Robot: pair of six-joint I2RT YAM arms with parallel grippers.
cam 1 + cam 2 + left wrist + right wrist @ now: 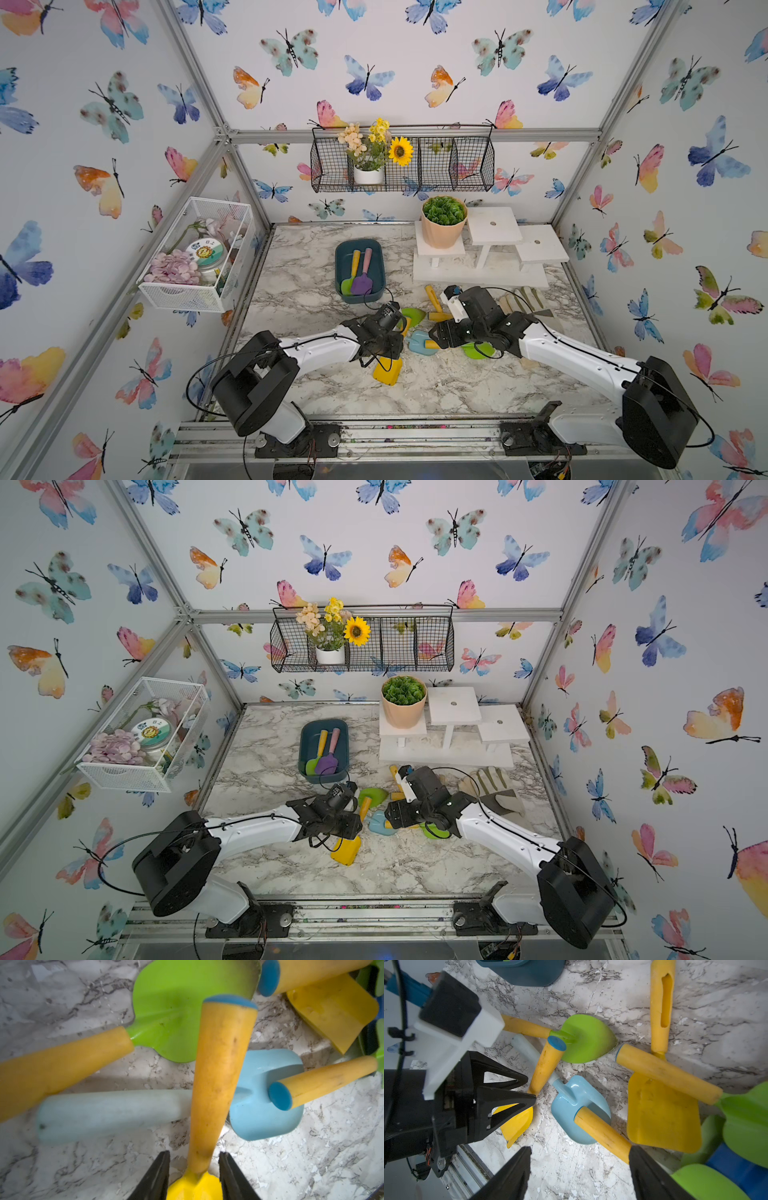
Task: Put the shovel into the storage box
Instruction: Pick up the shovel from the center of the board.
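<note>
Both top views: storage box (338, 270) (302, 750) beyond the pile (417, 341). Left wrist: left gripper (193, 1153) straddles the thin neck of the yellow shovel (218, 1074), gaps either side, unclamped, likely the easiest purchase. Right wrist: right gripper (580, 1147) gapes, empty.

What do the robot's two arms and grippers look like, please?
The left arm and right arm have white shells and bulky black joints. A thin black cable loops from each base. The left gripper and right gripper are black with pointed fingers; the left's show triangular cut-outs. A white mount sits behind the left gripper.
</note>
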